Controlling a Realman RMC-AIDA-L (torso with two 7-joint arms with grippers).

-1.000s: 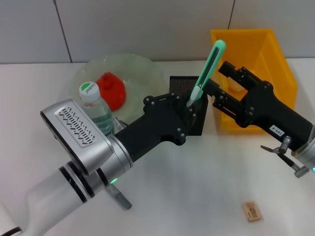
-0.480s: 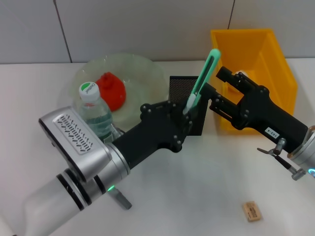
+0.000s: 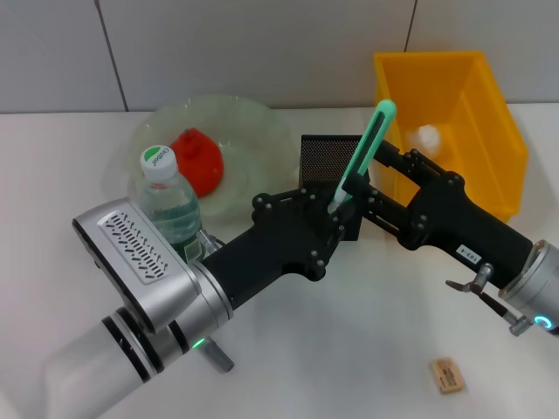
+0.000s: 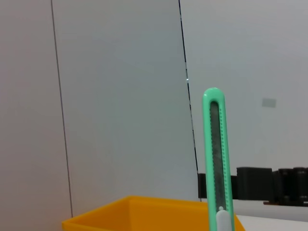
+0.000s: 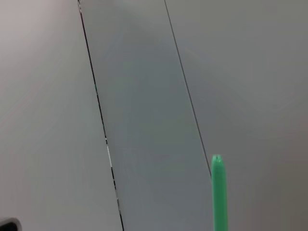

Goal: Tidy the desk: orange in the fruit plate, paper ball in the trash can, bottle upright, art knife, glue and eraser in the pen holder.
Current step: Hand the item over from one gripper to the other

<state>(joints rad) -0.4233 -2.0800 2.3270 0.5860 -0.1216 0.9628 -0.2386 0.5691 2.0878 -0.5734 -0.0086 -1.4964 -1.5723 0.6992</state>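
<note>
The green art knife is pinched at its lower end by the left gripper, tilted over the black pen holder. The right gripper is close beside, part open. A plumb, centred descent is wanted before release.

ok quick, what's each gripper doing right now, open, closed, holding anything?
Left gripper: closed on the green art knife, by the black pen holder.
Right gripper: beside the knife, part open, holding nothing.
</note>
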